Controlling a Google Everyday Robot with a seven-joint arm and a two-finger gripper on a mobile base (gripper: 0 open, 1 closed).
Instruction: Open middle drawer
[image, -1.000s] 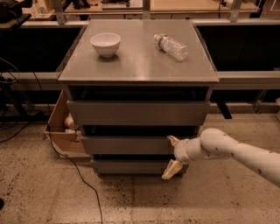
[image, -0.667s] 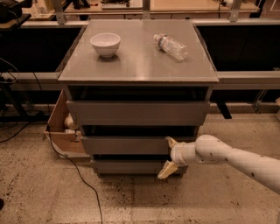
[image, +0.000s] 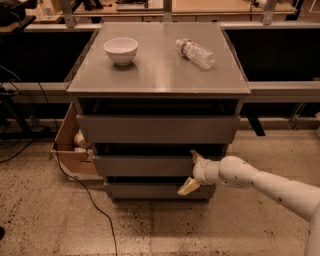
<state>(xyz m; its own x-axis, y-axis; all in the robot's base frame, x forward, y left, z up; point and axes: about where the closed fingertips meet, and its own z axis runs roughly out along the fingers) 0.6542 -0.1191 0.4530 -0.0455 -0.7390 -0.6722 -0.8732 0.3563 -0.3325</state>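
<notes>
The middle drawer (image: 142, 165) is a flat grey handleless front in the grey cabinet, between the taller top drawer (image: 157, 129) and the narrow bottom drawer (image: 147, 190). It looks shut or nearly shut, flush with the others. My gripper (image: 192, 172) comes in from the right on a white arm and sits at the right part of the middle drawer's front. It is open: one tan fingertip (image: 196, 156) is at the drawer's top edge, the other lower, in front of the bottom drawer.
A white bowl (image: 121, 50) and a lying plastic bottle (image: 196, 53) rest on the cabinet top (image: 160, 75). A cardboard box (image: 70, 150) stands left of the cabinet. A black cable (image: 95, 210) runs over the speckled floor. Dark benches flank the cabinet.
My gripper and arm have moved left along the middle drawer's front. The drawers, bowl and bottle have not moved.
</notes>
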